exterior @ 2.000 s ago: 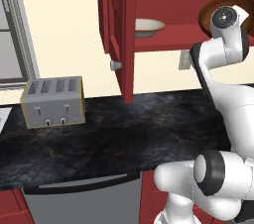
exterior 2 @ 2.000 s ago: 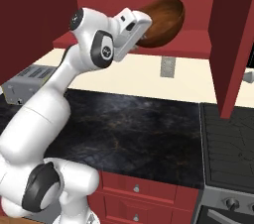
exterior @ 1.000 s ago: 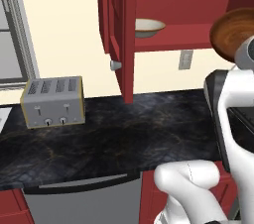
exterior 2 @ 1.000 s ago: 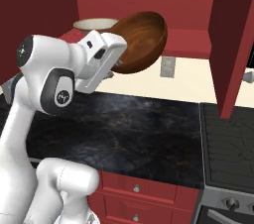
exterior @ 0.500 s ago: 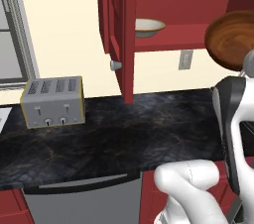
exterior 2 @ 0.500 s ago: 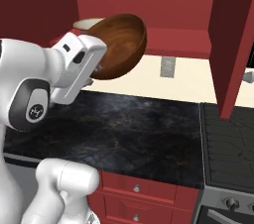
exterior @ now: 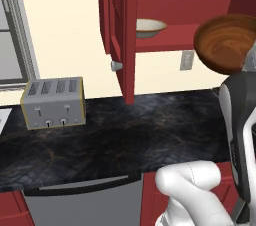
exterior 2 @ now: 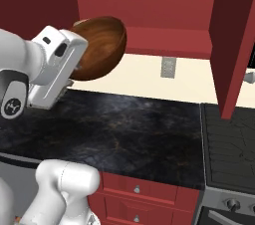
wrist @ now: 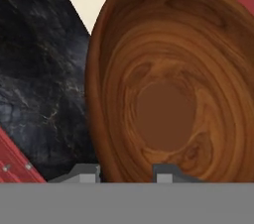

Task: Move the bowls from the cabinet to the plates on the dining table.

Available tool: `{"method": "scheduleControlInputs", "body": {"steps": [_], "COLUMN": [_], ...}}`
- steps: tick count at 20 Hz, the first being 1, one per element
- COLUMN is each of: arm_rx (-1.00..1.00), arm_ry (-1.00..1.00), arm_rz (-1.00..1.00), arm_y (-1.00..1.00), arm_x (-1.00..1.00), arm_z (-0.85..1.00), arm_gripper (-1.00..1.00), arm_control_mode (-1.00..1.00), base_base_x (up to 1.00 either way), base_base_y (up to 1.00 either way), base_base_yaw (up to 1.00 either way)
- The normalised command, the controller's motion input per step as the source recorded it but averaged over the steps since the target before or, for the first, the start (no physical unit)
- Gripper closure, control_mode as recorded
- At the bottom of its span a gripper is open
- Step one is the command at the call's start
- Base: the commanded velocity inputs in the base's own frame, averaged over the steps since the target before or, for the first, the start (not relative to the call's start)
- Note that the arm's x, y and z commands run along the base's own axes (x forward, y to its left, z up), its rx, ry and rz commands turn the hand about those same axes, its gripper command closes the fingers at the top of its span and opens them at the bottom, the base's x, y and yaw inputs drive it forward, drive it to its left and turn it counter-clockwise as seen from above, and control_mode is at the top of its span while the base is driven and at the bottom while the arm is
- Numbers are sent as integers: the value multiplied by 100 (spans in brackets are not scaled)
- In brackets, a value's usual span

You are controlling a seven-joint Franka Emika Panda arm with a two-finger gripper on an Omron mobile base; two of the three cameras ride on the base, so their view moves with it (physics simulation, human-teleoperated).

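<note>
The claw (wrist: 126, 171) was clamped on the rim of the dark brown bowl (wrist: 173, 79), one finger tip (wrist: 166, 172) inside the wall and the other outside it, and it held the bowl in the air, tilted on its side, above the black marbled surface (exterior: 125, 135) and out in front of the cabinet (exterior: 175, 0). The bowl (exterior 2: 99, 45) was deep and glossy, with ringed wood grain and a flat darker disc at its bottom. The cream-white bowl (exterior: 149, 27) with its tan rim sat upright on the cabinet's shelf, just behind the open door (exterior: 120, 25) with the small silver knob (exterior: 116, 65). A grey toaster (exterior: 53, 102) stood on the surface well to the left, and a wall outlet (exterior: 187, 60) sat under the cabinet. A stove top (exterior 2: 231, 142) adjoined the surface on the right. The robot's white hand covered the bowl's near side in the right base view, and the arm cut off its lower edge in the left base view.
</note>
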Motion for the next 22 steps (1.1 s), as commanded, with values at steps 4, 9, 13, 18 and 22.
{"method": "scheduleControlInputs", "body": {"steps": [4,9,13,18,22], "arm_rx": [0,0,0,0,0], "arm_ry": [8,5,2,0,0], "arm_rz": [7,2,0,0,0], "arm_y": [27,7,0,0,0], "arm_x": [0,4,6,-1,-5], "arm_z": [1,0,-4,-3,0], "arm_gripper": [100,100,100,100,100], "arm_control_mode": [-100,-100,-100,-100,-100], "base_base_x": [0,0,0,0,0], "base_base_y": [0,0,0,0,0], "base_base_yaw": [0,0,0,0,0]}}
